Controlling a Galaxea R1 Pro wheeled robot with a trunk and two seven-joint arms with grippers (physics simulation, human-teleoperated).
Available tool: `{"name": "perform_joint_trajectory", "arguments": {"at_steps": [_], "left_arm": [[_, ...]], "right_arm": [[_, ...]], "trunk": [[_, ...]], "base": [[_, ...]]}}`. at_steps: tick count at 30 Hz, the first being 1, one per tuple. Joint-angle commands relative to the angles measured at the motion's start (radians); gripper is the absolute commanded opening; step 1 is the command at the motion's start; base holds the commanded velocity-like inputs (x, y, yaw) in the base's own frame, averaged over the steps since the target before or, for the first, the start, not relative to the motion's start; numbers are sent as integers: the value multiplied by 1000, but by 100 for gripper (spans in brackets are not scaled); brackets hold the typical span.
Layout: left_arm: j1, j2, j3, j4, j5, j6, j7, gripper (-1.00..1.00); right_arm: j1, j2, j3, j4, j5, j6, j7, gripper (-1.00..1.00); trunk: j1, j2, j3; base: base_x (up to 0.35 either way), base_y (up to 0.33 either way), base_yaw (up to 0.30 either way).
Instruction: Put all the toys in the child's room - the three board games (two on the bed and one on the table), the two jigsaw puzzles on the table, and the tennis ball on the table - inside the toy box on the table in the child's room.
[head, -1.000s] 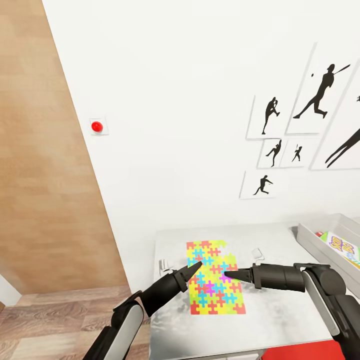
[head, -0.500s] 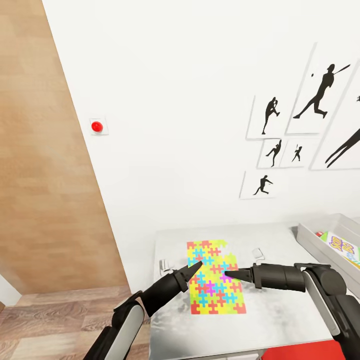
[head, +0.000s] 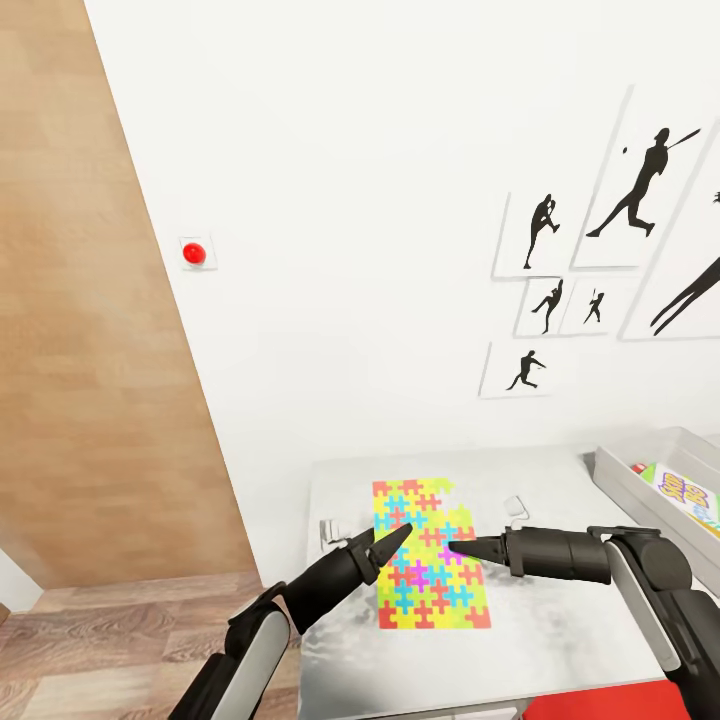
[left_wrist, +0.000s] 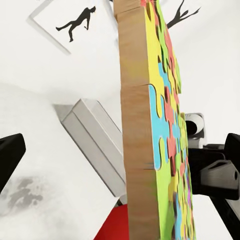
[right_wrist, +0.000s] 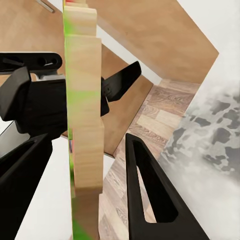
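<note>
- The left tool (head: 385, 541) is at the left edge of the jigsaw puzzle (head: 428, 560), with its 2 dark fingers spread apart.
- In the left wrist view, the puzzle's wood-coloured edge stands between the widely separated fingers (left_wrist: 10, 155), and neither finger touches it.
- The right tool (head: 462, 546) points in from the opposite side, its tip over the middle of the puzzle.
- In the right wrist view, the puzzle's edge sits in the gap between the 2 fingers (right_wrist: 145, 200), which are apart with space visible beside the nearer one.
- The puzzle, a sheet of yellow, pink, green, blue and orange pieces, is over the left part of the table (head: 560, 620). Whether it lies flat or is slightly raised cannot be told.
- A red chair (head: 620, 702) shows at the near edge of the table.
- The toy box (head: 628, 482) stands on the right end of the table, well apart from the puzzle.
- A printed board game (head: 686, 497) lies inside the toy box.
- Beyond the table, the white wall carries black sports silhouette pictures (head: 545, 232) and a red button (head: 194, 254).
</note>
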Motion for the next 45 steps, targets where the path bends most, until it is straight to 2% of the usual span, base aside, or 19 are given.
{"name": "perform_joint_trajectory", "arguments": {"at_steps": [1,21,28,32,33,37,38,40,41,44,45], "left_arm": [[-1,0,0,0,10,10,-1,100],[-2,5,4,0,10,7,0,100],[5,23,32,0,13,7,-5,100],[14,46,83,1,13,7,-8,100],[14,46,83,1,13,7,-8,100],[37,78,149,1,17,7,-12,100],[37,78,149,1,17,7,-12,100],[48,91,188,0,19,7,-21,100],[48,91,188,0,19,7,-21,100],[67,103,259,1,21,12,-54,100],[67,103,259,1,21,12,-54,100]], "right_arm": [[-1,0,0,0,-1,6,6,-100],[-1,-1,-2,0,-1,6,5,-100],[-1,-2,-6,1,-1,6,1,-100],[-1,-5,-10,6,-1,6,-6,-100],[-1,-5,-10,6,-1,6,-6,-100],[-2,-7,-20,15,-1,6,-25,-100],[-2,-7,-20,15,-1,6,-25,-100],[-2,-8,-33,19,-2,6,-39,-100],[-2,-8,-33,19,-2,6,-39,-100],[-2,-6,-58,22,-2,6,-60,-100],[-2,-6,-58,22,-2,6,-60,-100]], "trunk": [[1,-2,-2],[1,-2,-2],[1,-2,-2],[1,-2,-2],[1,-2,-2],[1,-2,-2],[1,-2,-2],[1,-2,-2],[1,-2,-2],[1,-2,-2],[1,-2,-2]], "base": [[0,0,0],[0,0,0],[0,0,0],[0,0,0],[0,0,0],[0,0,0],[0,0,0],[0,0,0],[0,0,0],[0,0,0],[0,0,0]]}}
